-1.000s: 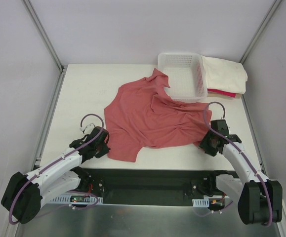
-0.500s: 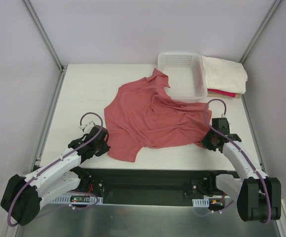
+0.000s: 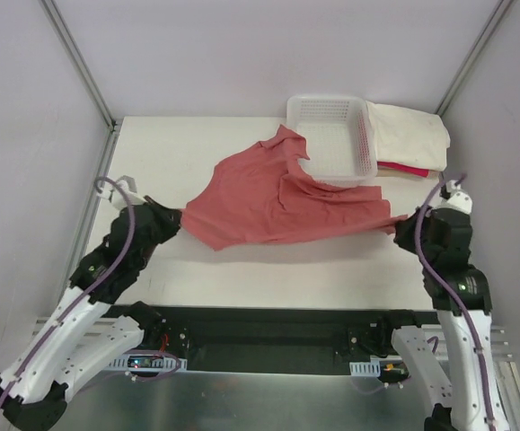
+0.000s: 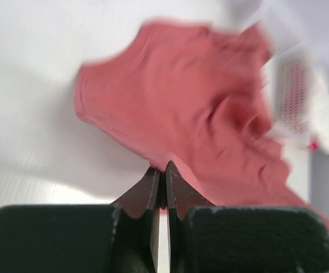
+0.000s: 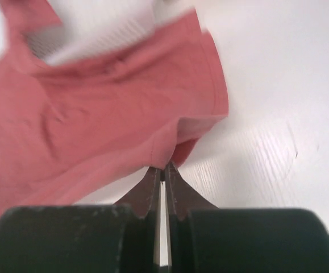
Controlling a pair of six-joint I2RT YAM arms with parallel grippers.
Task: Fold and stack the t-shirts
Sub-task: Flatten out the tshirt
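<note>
The dusty salmon-red t-shirt (image 3: 277, 202) hangs stretched between both grippers above the table, its far part draped against the white basket (image 3: 331, 135). My left gripper (image 3: 177, 218) is shut on its left edge; the wrist view shows the cloth (image 4: 204, 108) pinched at the tips (image 4: 160, 169). My right gripper (image 3: 407, 222) is shut on its right edge, where the cloth (image 5: 96, 114) is pinched at the tips (image 5: 163, 168). The cream-white t-shirt (image 3: 409, 135) lies folded at the back right on the bright pink-red one (image 3: 409, 170).
The lattice basket stands at the back centre-right, next to the folded shirts. Grey walls with metal rails enclose the table (image 3: 170, 153) on the left, right and back. A dark gap (image 3: 268, 328) runs along the near edge between the arm bases.
Both arms rose and swung outward, left to the left and right to the right. The near part of the salmon-red shirt was lifted off the table and pulled taut between them.
</note>
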